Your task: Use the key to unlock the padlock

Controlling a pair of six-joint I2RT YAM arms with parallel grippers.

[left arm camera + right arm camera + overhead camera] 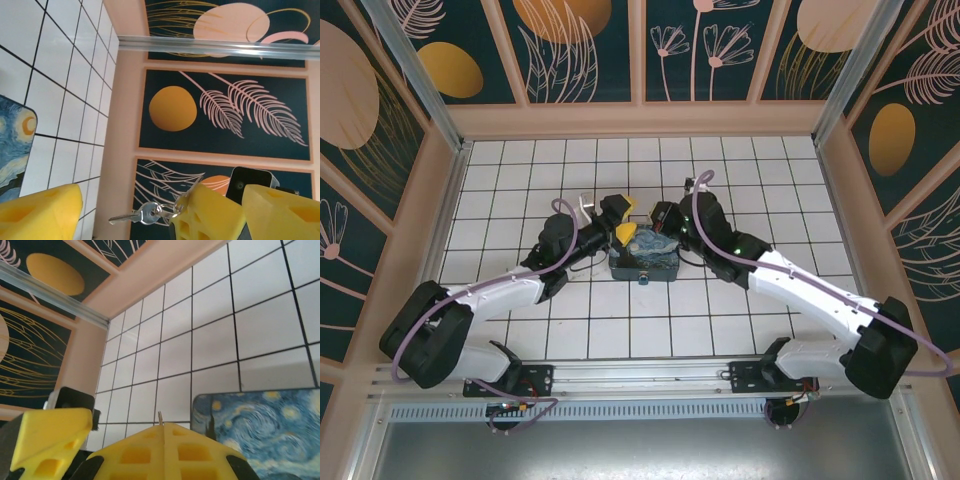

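Starting at the right gripper [164, 435]: yellow pads pressed flat together, pinching a small thin key of dull grey metal [160, 416], with just its tip poking up from the seam. Hanging from that same pinch, in the left wrist view, a split ring [160, 210] with a second little key [129, 218], long axis near level, blade pointing away from the pads.

Flanking them, the left gripper [623, 220]: yellow fingers [40, 212] spread wide, one either side of the right pads, gripping nothing, no contact as far as can be told.

For the coming move: keys dead ahead of the left gripper and between its fingers, held by the right; both arms about equally near.

No sure sight of the tiny blue-bodied padlock. Possibly the small dark nub [645, 284] at the near edge of the flat box printed with a blue-and-yellow starry night [655, 268], but too small to tell.

Directly beneath both grippers, that box, flat on white square tiles [520, 180] with dark grout. Around it, peach-framed walls [580, 40] of dark teal panels with orange discs and pale leaves.
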